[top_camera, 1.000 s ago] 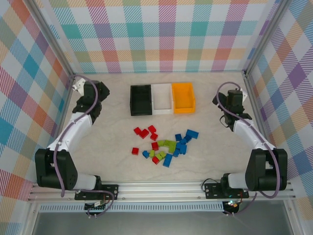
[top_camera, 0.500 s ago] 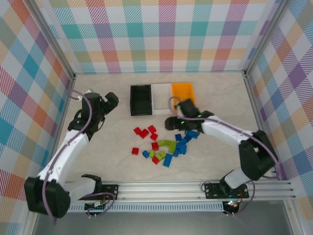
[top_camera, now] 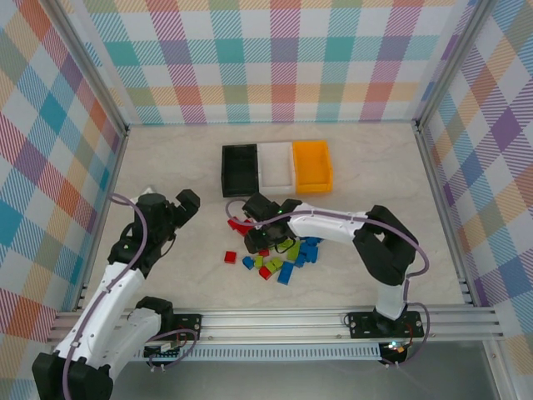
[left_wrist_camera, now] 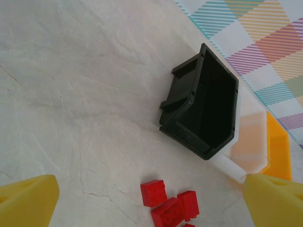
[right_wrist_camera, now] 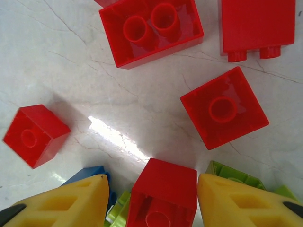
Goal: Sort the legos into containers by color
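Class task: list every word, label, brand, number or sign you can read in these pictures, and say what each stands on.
None can be read.
The red brick seen close up shows plain moulded rings, no lettering; the black bin, white bin and orange bin carry no labels; the checked walls bear only a pattern.

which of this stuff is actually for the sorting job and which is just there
For the job: red bricks, lime green bricks, blue bricks, black bin, white bin, orange bin.
Just there: plaid walls, aluminium rail.
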`<state>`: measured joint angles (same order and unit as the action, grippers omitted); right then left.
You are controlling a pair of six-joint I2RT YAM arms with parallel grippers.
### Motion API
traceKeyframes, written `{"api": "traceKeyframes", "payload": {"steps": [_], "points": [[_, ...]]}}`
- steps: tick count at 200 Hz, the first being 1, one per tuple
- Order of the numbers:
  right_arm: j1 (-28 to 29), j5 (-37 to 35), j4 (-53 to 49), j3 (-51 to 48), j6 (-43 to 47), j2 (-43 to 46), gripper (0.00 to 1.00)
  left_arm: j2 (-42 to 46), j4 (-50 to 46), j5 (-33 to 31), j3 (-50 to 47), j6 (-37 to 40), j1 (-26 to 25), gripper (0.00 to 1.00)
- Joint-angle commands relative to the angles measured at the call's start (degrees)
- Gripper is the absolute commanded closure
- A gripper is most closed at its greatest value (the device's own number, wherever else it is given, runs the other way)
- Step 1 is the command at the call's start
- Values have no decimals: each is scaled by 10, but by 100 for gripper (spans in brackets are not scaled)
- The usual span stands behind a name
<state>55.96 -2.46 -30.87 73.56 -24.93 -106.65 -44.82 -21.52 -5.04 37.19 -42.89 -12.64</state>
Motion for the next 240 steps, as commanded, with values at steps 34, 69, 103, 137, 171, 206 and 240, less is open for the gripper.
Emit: {"api": "traceKeyframes", "payload": {"steps": [34,69,103,137,171,206,240], "points": [[26,-85,-85,40,14,-34,48,14,-14,-3,-8,-8,-6,0],[34,-92,-92,48,14,-52,48,11,-13,-4,-9,-7,-6,0],[35,-105,-100,53,14,-67,54,11,-14,-4,-7,-5,-6,0],[35,-111,-95,52,13,-64,64,10,-21,-7,-1,0,-6,0],[35,-115,-77,51,15,-38,70,8,-19,-3,-1,-2,-7,0],[31,-120,-69,65,22,-12,72,3,-19,-3,7,-9,-8,0],[13,-114,-66,93,33,15,71,10,-6,12,6,-10,-10,0]]}}
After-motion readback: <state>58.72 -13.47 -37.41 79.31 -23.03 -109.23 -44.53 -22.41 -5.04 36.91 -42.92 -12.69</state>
